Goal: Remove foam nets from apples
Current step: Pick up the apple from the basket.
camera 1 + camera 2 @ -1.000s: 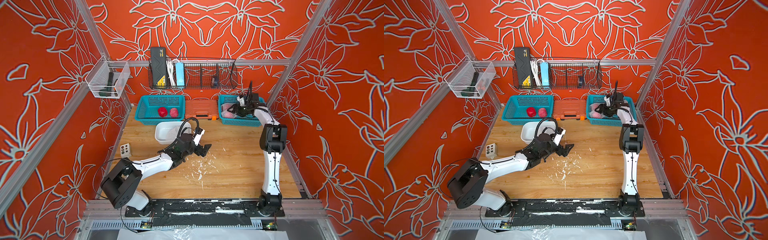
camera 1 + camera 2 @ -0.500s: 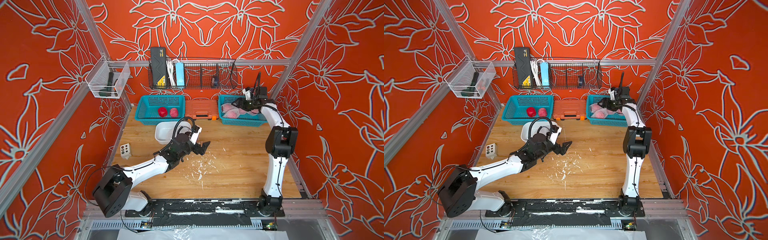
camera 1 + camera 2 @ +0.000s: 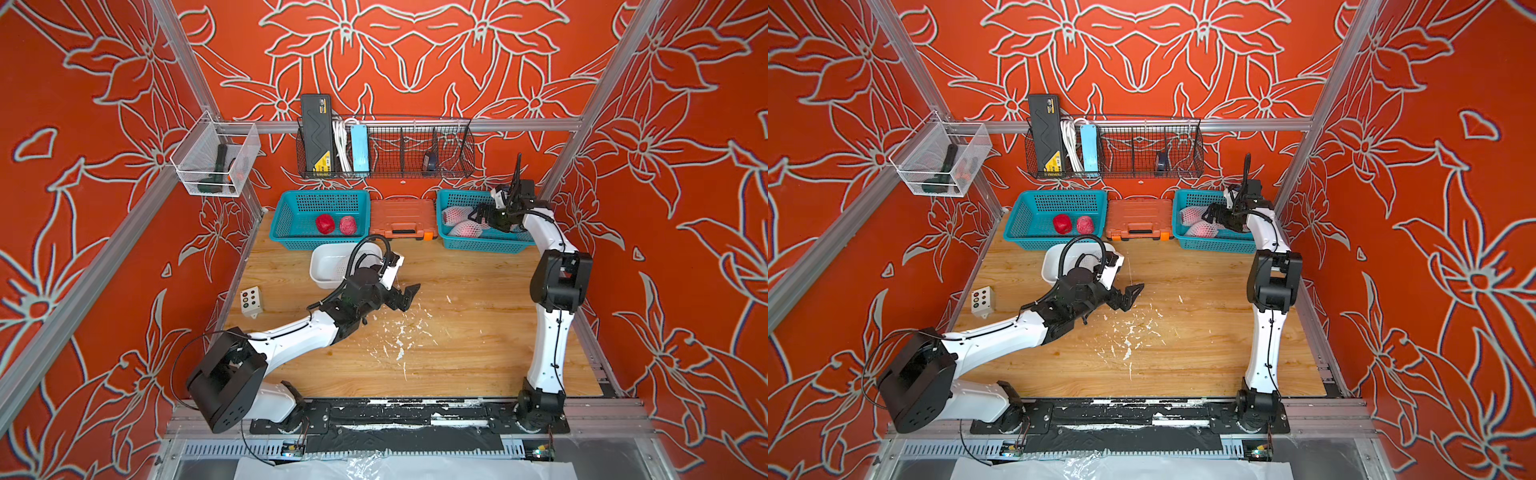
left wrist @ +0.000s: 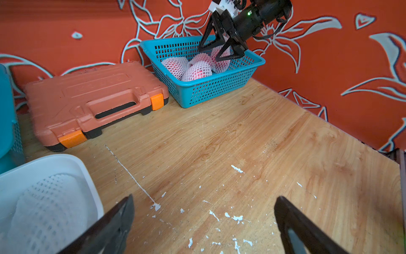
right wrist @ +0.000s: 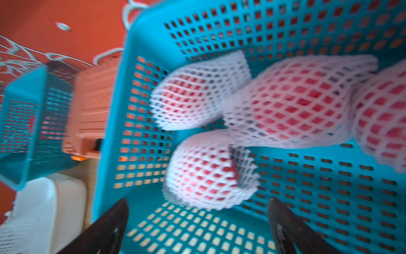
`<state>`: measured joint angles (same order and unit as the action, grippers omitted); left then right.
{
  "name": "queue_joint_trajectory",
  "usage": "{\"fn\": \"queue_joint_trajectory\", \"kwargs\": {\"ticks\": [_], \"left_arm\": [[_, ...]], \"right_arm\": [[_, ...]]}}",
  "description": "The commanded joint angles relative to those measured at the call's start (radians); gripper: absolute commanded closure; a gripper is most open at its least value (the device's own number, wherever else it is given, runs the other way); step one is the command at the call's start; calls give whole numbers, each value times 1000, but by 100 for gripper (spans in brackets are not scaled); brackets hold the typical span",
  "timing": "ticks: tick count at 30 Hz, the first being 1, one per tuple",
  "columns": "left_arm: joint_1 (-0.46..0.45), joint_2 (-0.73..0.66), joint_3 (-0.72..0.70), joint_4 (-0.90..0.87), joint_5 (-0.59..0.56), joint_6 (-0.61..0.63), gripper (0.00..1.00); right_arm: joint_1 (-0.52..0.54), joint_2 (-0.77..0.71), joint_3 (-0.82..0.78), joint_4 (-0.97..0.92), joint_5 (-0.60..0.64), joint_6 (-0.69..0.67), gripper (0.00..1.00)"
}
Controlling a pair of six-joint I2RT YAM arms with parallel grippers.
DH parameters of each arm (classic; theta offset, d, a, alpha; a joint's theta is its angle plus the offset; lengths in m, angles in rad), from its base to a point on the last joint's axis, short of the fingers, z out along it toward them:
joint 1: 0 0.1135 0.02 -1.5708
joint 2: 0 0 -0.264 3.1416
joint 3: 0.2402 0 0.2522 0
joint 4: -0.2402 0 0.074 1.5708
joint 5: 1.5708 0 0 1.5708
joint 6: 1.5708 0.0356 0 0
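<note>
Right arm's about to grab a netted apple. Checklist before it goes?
1. Right gripper open, empty: ok.
2. Nearest netted apple lies just ahead of its jaws in the right basket: ok.
3. Clearance to that basket's wall: cannot tell, the wrist view is blurred.
4. Left gripper open, empty, above the table: ok.
5. White tub has room beside the net in it: ok.
6. Left basket holds two bare apples, with room: ok.
</note>
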<state>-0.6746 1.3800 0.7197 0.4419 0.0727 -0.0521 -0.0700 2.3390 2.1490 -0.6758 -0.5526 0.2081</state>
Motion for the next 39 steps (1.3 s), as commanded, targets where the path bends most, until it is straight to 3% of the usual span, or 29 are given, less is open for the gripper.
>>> {"fn": "queue_joint_trajectory", "kwargs": {"ticks": [1, 5, 17, 26, 39], "left_arm": [[-4, 17, 13, 8, 10, 7, 3], [-3, 26, 15, 9, 12, 10, 3], [-4, 42, 18, 14, 13, 15, 3], [-3, 53, 21, 9, 9, 20, 3], [-3, 44, 25, 0, -6, 18, 3]], "right_arm": [[-4, 86, 82, -106, 5, -55, 2], [-1, 179, 185, -170, -78, -66, 2], [8, 247, 162, -15, -251, 33, 3], [12, 270, 174, 15, -249, 71, 24], [12, 209, 96, 113, -268, 131, 43]]}}
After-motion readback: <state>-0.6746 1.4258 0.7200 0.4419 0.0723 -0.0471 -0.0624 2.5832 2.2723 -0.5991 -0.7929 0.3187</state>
